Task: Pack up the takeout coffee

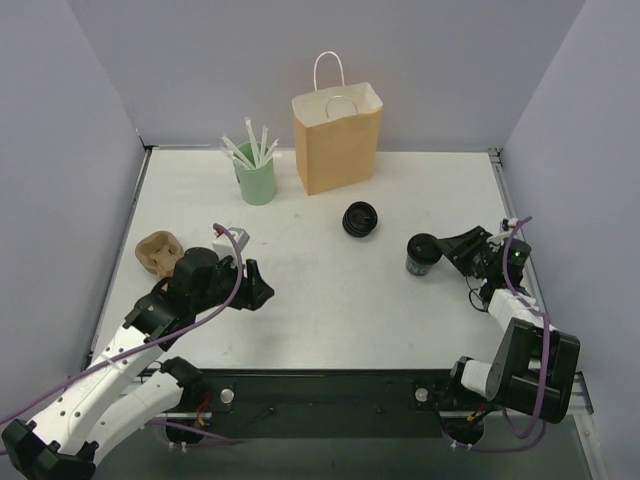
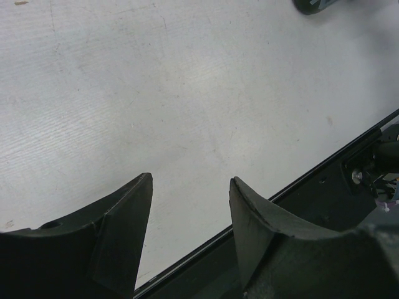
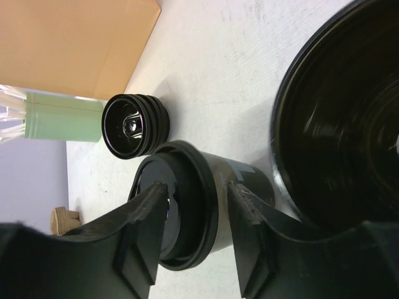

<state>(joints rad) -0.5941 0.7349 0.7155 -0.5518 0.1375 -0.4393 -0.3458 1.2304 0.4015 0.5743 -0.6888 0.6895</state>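
Observation:
The takeout coffee [image 1: 423, 254] is a small black cup with its black lid on, standing upright right of the table's middle. In the right wrist view the coffee cup [image 3: 246, 177] fills the centre. My right gripper [image 1: 447, 250] is right beside it. Its jaws [image 3: 197, 187] are open and straddle the lid's rim, one finger across the lid top and one along the cup wall. I cannot see firm contact. My left gripper [image 1: 258, 290] is open and empty, well above the table near the front edge [image 2: 190, 180]. The brown paper bag [image 1: 336, 135] stands open at the back.
A stack of spare black lids [image 1: 360, 219] lies between bag and cup, also in the right wrist view [image 3: 134, 126]. A mint-green cup of white straws [image 1: 256, 175] stands left of the bag. A brown pulp carrier [image 1: 158, 252] lies far left. A large black round shape [image 3: 340, 124] is near the right wrist camera.

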